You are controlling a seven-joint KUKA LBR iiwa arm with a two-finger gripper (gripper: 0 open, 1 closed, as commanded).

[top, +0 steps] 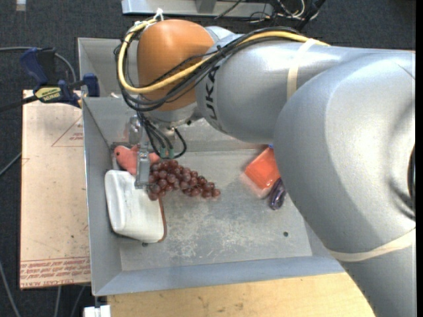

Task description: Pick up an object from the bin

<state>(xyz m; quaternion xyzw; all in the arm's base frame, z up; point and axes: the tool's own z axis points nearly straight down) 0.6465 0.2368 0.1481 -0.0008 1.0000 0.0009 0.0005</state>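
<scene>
At left of bin [218, 243], gripper [143, 172] by grapes [186, 182], orange thing [260, 169] half hidden

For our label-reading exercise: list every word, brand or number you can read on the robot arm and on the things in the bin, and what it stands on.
"UKA": on the grey arm, beside its orange cover; the start of the word cannot be seen.
No readable text on the white block, the bunch of grapes or the orange-red packet.
</scene>
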